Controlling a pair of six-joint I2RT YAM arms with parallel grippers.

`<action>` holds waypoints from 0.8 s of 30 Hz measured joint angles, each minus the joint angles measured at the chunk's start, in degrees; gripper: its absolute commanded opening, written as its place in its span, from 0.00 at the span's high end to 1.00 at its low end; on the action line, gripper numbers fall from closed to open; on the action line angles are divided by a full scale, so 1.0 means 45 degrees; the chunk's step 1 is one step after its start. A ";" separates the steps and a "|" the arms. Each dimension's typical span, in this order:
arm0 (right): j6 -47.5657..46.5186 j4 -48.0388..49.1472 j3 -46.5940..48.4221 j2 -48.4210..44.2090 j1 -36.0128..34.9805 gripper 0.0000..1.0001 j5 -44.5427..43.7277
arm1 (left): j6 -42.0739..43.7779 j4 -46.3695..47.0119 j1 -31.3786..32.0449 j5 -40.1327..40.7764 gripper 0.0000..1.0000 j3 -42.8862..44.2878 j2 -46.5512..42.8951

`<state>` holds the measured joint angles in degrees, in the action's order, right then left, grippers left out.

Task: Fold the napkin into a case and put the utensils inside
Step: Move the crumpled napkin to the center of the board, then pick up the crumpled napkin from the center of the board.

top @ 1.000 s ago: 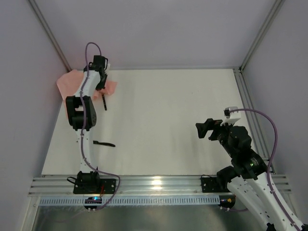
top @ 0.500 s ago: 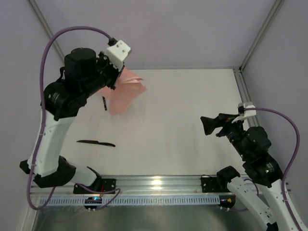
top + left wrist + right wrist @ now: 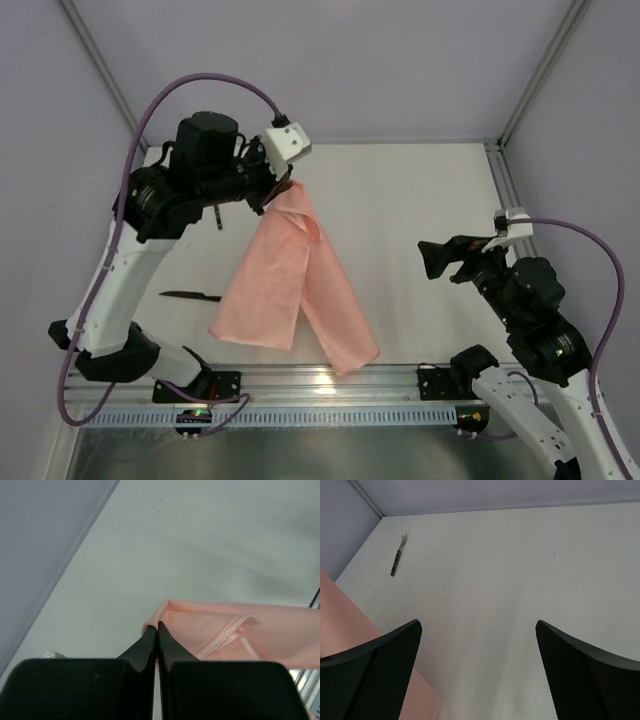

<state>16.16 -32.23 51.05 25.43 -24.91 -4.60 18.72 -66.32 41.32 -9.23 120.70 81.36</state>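
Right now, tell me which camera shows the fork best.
The right wrist view: the fork lies there whole, with its tines and dark handle both clear. The top external view shows only a small dark sliver of it. The left wrist view catches just its tines, low on the left.

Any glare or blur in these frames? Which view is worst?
Top external: bright glare patch on the aluminium rail, everything else sharp. Left wrist: softest view, with the left gripper and the pinched napkin slightly out of focus. Right wrist: right gripper soft-edged up close, distant fork crisp.
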 measured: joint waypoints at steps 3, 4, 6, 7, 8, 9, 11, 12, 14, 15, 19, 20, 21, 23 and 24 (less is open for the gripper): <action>0.0063 0.0029 -0.0097 0.0947 0.0000 0.01 -0.0058 | -0.0194 0.0646 -0.1180 -0.0554 1.00 0.0641 0.1656; 0.0092 0.0083 -0.0170 0.1292 0.0000 0.00 -0.0053 | -0.0311 0.0855 -0.1603 -0.0665 0.99 0.1224 0.2613; 0.0126 0.0282 -0.0423 0.2152 0.0000 0.01 0.0015 | -0.0418 0.1447 -0.2200 -0.0777 0.95 0.2302 0.4541; 0.0160 0.0505 -0.0704 0.2676 0.0000 0.01 0.0112 | -0.0427 0.1724 -0.2395 -0.0801 0.91 0.2618 0.5455; 0.0189 0.0593 -0.0908 0.2968 0.0000 0.01 0.0180 | -0.0432 0.1962 -0.2531 -0.0801 0.89 0.2778 0.6348; 0.0267 0.0772 -0.1234 0.3531 0.0000 0.01 0.0306 | -0.0427 0.2127 -0.2603 -0.0797 0.85 0.2905 0.7189; 0.0418 0.1044 -0.1700 0.4323 0.0000 0.01 0.0481 | -0.0418 0.2429 -0.2608 -0.0743 0.53 0.3152 0.8922; 0.0520 0.1161 -0.1923 0.4804 0.0000 0.01 0.0612 | -0.0432 0.2608 -0.2589 -0.0607 0.39 0.3390 0.9816; 0.0704 0.1457 -0.2361 0.5581 0.0000 0.01 0.0923 | -0.0345 0.2749 -0.2535 -0.0175 0.01 0.4090 1.1477; 0.0792 0.1671 -0.2603 0.5804 0.0000 0.02 0.1093 | -0.0476 0.2856 -0.2521 0.0039 0.01 0.4532 1.2337; 0.1015 0.2545 -0.3371 0.6023 -0.0136 0.16 0.1860 | -0.0942 0.2691 -0.2637 0.0175 0.01 0.4498 1.3556; 0.1049 0.2812 -0.3507 0.6023 -0.0267 0.19 0.2025 | -0.1103 0.2686 -0.2720 0.0121 0.01 0.4192 1.3318; 0.1093 0.3089 -0.3580 0.6081 -0.0510 0.21 0.2103 | -0.1263 0.2963 -0.2832 0.0102 0.01 0.3347 1.2658; 0.1093 0.3677 -0.3570 0.6421 -0.1175 0.28 0.2239 | -0.1549 0.2798 -0.3211 0.0092 0.09 0.1496 1.0826; 0.1103 0.3866 -0.3517 0.6630 -0.1486 0.31 0.2225 | -0.1642 0.2803 -0.3415 0.0083 0.15 0.0622 0.9845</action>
<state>21.12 -14.83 35.22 55.27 -31.59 5.41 11.33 -53.71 25.96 -8.86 123.50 125.67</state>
